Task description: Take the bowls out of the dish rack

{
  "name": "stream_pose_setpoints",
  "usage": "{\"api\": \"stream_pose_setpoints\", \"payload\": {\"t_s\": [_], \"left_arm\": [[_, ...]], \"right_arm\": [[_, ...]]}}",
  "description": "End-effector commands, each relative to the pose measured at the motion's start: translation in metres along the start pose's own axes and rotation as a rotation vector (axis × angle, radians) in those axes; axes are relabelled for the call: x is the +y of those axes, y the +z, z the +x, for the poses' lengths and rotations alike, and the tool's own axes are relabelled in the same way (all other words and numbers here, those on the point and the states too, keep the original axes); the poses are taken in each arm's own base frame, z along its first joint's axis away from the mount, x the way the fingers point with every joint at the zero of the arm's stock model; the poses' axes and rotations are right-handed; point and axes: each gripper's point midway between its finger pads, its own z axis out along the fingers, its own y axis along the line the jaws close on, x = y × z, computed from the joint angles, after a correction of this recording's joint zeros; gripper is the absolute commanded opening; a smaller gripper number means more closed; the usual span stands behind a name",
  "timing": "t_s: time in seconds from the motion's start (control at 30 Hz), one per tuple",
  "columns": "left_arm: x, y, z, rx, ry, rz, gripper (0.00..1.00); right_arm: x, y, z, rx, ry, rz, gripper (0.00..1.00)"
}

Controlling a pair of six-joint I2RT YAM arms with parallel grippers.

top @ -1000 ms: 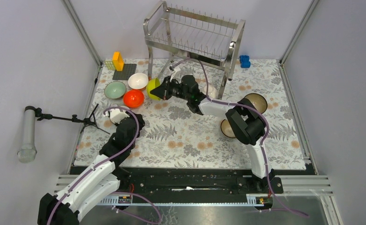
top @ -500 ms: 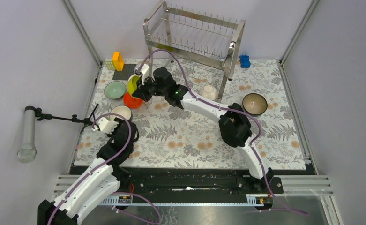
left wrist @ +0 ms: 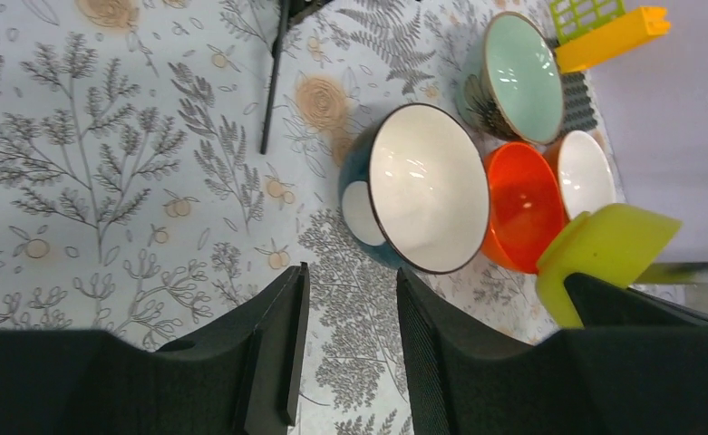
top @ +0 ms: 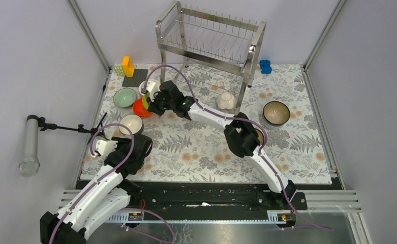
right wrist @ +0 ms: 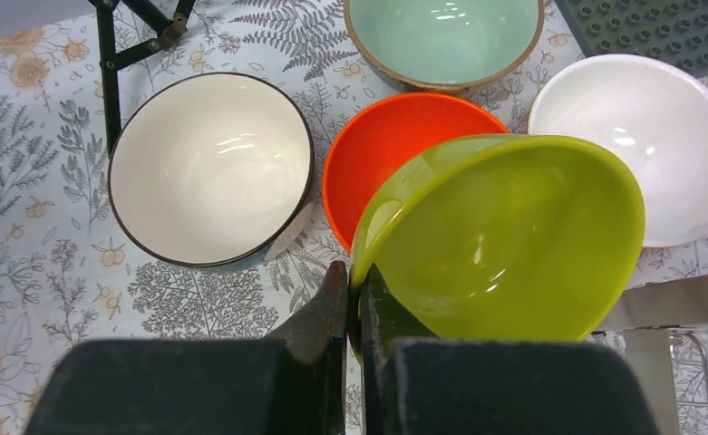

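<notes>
Yellow-green bowl (right wrist: 504,236), its rim pinched tight in my right fingers (right wrist: 350,294), hangs over the orange bowl (right wrist: 382,149); my left fingers (left wrist: 350,304) stand half-open, empty.

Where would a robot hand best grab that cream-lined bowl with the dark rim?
Probably the rim, from above: the cream-lined bowl stands upright, mouth open, so one finger fits inside the thin wall and one outside. Best on the side away from the orange bowl, which sits close beside it. The right gripper pinches the yellow-green bowl likewise.
</notes>
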Motion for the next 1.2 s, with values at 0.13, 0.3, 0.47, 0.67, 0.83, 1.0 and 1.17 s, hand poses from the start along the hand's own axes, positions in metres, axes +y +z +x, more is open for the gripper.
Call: {"api": "stream_pose_setpoints", "payload": {"t_s": [0.13, 0.3, 0.47, 0.67, 0.83, 1.0, 1.17], "left_arm": [[-0.002, -0.002, -0.017, -0.065, -0.048, -0.022, 0.45], [-0.004, -0.005, -0.02, -0.07, -0.057, 0.004, 0.45], [-0.003, -0.006, -0.021, -0.069, -0.072, 0.014, 0.45], [-0.003, -0.006, -0.021, -0.07, -0.066, 0.012, 0.44], [-0.004, -0.006, -0.021, -0.071, -0.064, 0.013, 0.44], [-0.007, -0.006, -0.018, -0.066, -0.02, 0.016, 0.41], [-0.017, -0.007, -0.012, -0.044, 0.031, 0.03, 0.41]], "right_arm": [[0.021, 0.008, -0.043, -0.113, -0.206, -0.021, 0.1], [0.035, 0.013, -0.035, -0.094, -0.298, -0.043, 0.23], [0.038, 0.016, -0.034, -0.088, -0.335, -0.023, 0.33], [0.036, 0.009, -0.045, -0.11, -0.328, 0.015, 0.47], [0.032, -0.009, -0.059, -0.134, -0.281, 0.074, 0.49], [0.035, -0.035, -0.062, -0.152, -0.202, 0.105, 0.5], [0.033, -0.062, -0.054, -0.146, -0.079, 0.171, 0.53]]}}
